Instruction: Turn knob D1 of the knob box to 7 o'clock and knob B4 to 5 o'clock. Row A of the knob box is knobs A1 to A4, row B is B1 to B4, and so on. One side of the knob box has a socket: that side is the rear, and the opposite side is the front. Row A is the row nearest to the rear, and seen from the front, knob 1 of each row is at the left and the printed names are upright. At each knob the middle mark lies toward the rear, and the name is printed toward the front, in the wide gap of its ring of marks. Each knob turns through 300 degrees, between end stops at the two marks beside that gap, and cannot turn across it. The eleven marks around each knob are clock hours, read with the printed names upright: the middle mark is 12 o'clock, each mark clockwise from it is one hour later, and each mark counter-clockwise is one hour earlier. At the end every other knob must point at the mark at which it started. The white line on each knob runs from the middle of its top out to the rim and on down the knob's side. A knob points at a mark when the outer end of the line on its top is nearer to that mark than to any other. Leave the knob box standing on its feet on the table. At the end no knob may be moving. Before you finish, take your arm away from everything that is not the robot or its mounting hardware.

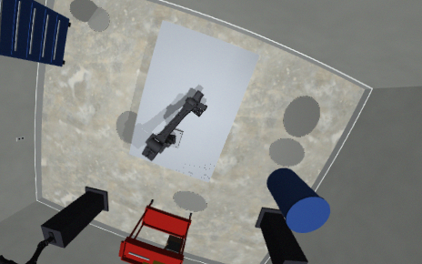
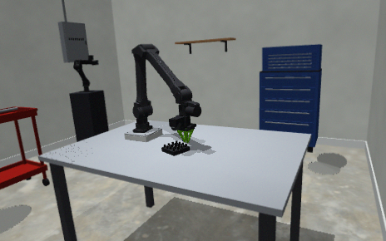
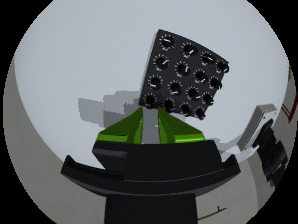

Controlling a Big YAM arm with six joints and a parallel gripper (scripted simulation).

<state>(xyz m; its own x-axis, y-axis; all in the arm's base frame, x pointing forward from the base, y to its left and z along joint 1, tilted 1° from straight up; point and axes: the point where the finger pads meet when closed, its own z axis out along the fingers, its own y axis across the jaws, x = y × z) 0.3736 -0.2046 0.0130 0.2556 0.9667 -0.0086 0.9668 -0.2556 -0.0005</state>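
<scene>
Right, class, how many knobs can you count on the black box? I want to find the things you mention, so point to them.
16: the knobs (image 2: pixel 175 145) (image 3: pixel 161 62) stand on top of the knob box (image 2: pixel 175 153) (image 3: pixel 172 54) in four rows of four. None looks fully hidden in the wrist view.

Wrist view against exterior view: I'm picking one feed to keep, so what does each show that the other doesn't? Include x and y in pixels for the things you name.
Only wrist: white pointer lines (image 3: pixel 167 41) on the black knobs' tops.

Only exterior: the blue metal drawer cabinet (image 2: pixel 289 107), the grey wall-mounted box (image 2: pixel 74 47) and dark table legs (image 2: pixel 66 199).

Both: the black knob box (image 2: pixel 175 153) (image 3: pixel 169 75), the green-fingered gripper (image 2: pixel 187 141) (image 3: pixel 150 111) and the pale tabletop (image 2: pixel 237 166) (image 3: pixel 60 65).
</scene>
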